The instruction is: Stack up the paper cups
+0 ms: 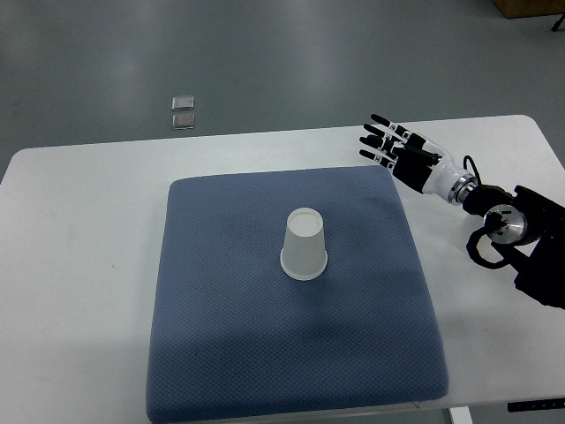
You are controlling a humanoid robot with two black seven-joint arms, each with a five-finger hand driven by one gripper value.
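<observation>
Right hand (395, 146) over mat's far right corner, fingers spread, holding nothing; paper cup (305, 245) sits upside down mid blue mat (221, 353), well apart, down-left of hand; cup axis vertical; only right arm visible, so nearer

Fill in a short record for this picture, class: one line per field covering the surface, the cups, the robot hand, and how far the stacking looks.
surface: white table with a blue mat on it
cups: one white paper cup, upside down near the mat's middle; whether others are nested in it cannot be told
right hand: open, fingers spread, over the table beyond the mat's far right corner, holding nothing
left hand: not in view
loose cups: none visible
floor: two small square items beyond the table
</observation>
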